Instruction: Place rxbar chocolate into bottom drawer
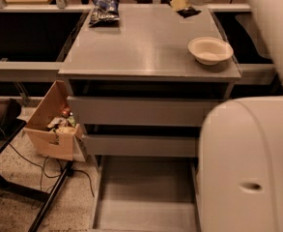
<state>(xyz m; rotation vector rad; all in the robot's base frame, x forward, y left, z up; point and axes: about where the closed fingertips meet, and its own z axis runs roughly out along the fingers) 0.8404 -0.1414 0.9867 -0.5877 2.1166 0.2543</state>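
Note:
My gripper (181, 2) is at the far right of the grey cabinet top (146, 47), near its back edge. It is shut on the rxbar chocolate (188, 12), a small dark flat bar that hangs just under the fingers, well above the top. The bottom drawer (146, 197) is pulled open at floor level below the cabinet front, a wide shallow grey tray with nothing in it. My white arm fills the right side of the view and hides the drawer's right edge.
A white bowl (210, 50) sits on the right of the top near the front. A blue-and-white snack bag (104, 11) lies at the back left. Two upper drawers (141, 111) are closed. A cardboard box (54, 127) with items stands on the floor at left, with cables beside it.

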